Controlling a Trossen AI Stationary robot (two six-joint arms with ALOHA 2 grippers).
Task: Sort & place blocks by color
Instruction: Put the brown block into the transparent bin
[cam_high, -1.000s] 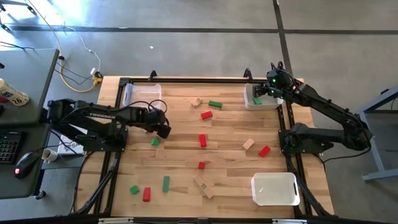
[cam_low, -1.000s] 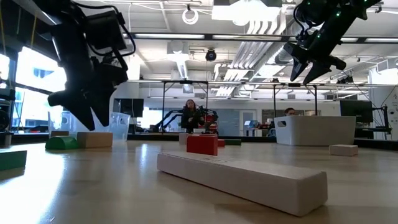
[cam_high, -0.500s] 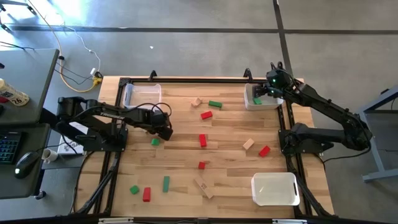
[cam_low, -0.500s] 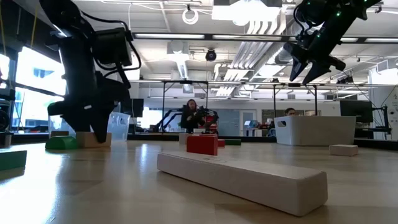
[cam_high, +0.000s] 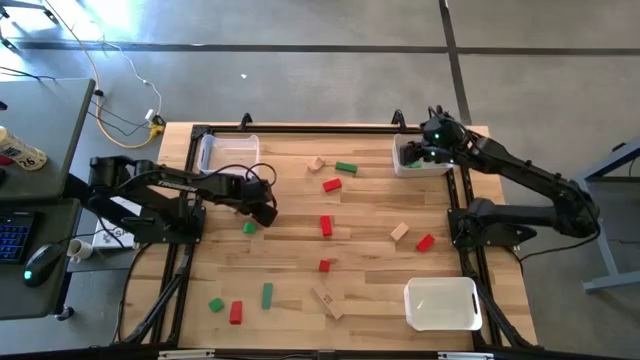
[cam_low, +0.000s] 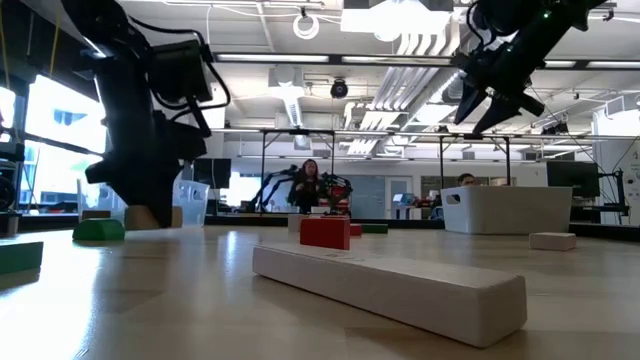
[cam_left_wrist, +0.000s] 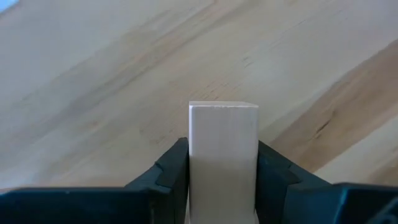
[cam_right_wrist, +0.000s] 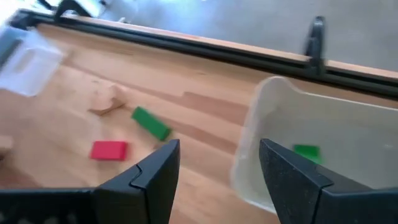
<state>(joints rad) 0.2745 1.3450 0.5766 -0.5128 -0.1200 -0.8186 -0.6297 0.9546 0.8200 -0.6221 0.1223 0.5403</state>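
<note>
My left gripper (cam_high: 262, 212) stands low over the table's left half, shut on a tan block (cam_left_wrist: 222, 143). The low view shows the same gripper (cam_low: 140, 212) down at the table top beside a green block (cam_low: 100, 230). My right gripper (cam_high: 425, 152) hangs open, high over the far right bin (cam_high: 418, 165); that bin holds a green block (cam_right_wrist: 306, 151). Red, green and tan blocks lie scattered over the table. My left gripper pinches the tan block between its two fingers (cam_left_wrist: 174, 168), one on each long side (cam_left_wrist: 194, 155). The fingers come from above, pointing steeply down, and lie along the block's sides. The block's far end sticks out past the fingertips; the block still sits low at the table top.
A clear bin (cam_high: 228, 150) stands at the far left and a white bin (cam_high: 442, 303) at the near right. Loose blocks include a green one (cam_high: 249, 228) just near my left gripper, red ones (cam_high: 325, 226) mid-table, and a long tan bar (cam_low: 390, 290) near the front.
My left gripper has sunk to the table top over the tan block and its fingers have closed in on the block's sides. My right gripper has swung a little toward the table's left, staying open above the far right bin.
</note>
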